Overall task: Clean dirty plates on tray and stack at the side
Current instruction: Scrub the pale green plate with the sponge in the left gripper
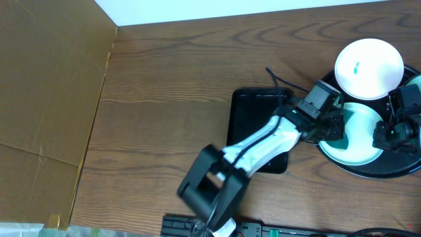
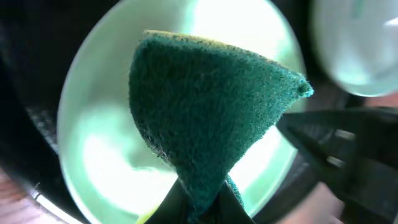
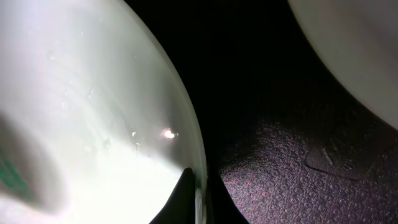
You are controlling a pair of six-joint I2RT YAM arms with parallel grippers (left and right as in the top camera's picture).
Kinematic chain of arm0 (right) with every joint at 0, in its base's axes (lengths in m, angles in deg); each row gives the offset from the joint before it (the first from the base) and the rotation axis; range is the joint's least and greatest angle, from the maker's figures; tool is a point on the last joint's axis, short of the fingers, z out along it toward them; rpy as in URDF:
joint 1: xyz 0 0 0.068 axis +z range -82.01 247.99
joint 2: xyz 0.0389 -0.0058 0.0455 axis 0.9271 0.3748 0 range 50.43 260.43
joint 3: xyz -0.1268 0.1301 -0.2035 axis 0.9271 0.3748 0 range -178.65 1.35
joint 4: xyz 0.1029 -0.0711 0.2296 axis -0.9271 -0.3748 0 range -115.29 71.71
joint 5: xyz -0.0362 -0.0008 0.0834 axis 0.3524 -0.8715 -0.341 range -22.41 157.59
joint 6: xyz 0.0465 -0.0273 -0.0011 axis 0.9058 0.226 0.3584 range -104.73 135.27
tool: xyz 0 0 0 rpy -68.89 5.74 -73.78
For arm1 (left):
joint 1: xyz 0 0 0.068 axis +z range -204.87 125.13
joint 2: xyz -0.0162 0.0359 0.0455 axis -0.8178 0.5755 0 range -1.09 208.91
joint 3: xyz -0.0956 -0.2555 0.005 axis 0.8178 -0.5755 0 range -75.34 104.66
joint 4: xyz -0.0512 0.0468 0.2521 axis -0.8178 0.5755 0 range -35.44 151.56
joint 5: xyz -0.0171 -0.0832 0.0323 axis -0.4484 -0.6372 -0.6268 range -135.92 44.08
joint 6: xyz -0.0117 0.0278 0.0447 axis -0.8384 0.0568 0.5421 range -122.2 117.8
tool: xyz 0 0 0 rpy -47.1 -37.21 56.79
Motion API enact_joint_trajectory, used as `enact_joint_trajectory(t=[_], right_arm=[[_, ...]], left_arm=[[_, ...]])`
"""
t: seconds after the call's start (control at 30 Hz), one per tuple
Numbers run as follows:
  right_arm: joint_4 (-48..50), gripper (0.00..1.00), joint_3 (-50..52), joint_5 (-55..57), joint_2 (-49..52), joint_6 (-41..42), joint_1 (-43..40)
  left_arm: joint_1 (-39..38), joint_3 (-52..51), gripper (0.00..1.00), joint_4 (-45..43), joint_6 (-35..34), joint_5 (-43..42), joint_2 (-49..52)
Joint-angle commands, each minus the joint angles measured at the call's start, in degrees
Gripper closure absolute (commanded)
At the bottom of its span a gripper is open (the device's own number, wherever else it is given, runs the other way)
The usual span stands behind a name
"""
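Observation:
Two white plates show on the round black tray (image 1: 395,172); a third is partly in view at the right edge. The far plate (image 1: 368,69) carries a small teal smear. The near plate (image 1: 358,138) lies under both grippers. My left gripper (image 1: 329,131) is shut on a dark green sponge (image 2: 211,106) and holds it on or just over the near plate (image 2: 93,155). My right gripper (image 1: 383,137) is shut on that plate's right rim; in the right wrist view its fingers (image 3: 199,199) pinch the plate's edge (image 3: 93,124). The far plate also shows in the left wrist view (image 2: 354,50), the third plate in the right wrist view (image 3: 354,50).
A smaller rectangular black tray (image 1: 253,108) lies left of the round tray, under my left arm. A cardboard sheet (image 1: 46,99) covers the table's left side. Dark equipment sits at the front edge (image 1: 276,230). The round tray's textured floor shows in the right wrist view (image 3: 280,168).

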Motion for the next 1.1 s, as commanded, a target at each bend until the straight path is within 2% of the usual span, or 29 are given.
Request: enact_joint_trajectory(t=[0.0, 0.13, 0.27, 0.4, 0.53, 0.73, 0.9, 1.07], right_arm=[[-0.98, 0.99, 1.40, -1.99, 2.82, -1.09, 1.86], [-1.29, 0.99, 1.42, -1.99, 2.82, -1.09, 1.86], [-1.88, 0.99, 1.42, -1.97, 2.82, -1.09, 1.86], [-1.88, 0.99, 1.42, -1.97, 2.82, -1.09, 1.86], [-1.88, 0.99, 1.42, -1.99, 2.82, -1.09, 1.86], [-2.03, 0.99, 1.42, -1.99, 2.82, -1.09, 1.86], [-2.03, 0.99, 1.42, -1.99, 2.82, -1.07, 1.86], [-2.05, 0.99, 1.42, -1.99, 2.82, -1.09, 1.86]], left_arm=[[0.11, 1.11, 0.93, -0.59, -2.16, 0.55, 2.43], [0.15, 1.11, 0.93, -0.33, -2.14, 7.54, 5.70], [0.15, 1.11, 0.93, -1.09, -2.16, 8.02, 9.35], [0.07, 1.11, 0.93, -4.63, -2.73, -1.14, 12.44], [-0.74, 1.11, 0.93, -11.69, -6.62, -11.96, 14.64], [-2.01, 1.11, 0.93, -15.69, -7.50, -13.29, 14.88], [-0.90, 1.11, 0.93, -12.52, -3.06, -11.13, 14.88], [1.18, 1.14, 0.93, 0.15, -2.91, 3.32, 14.67]])
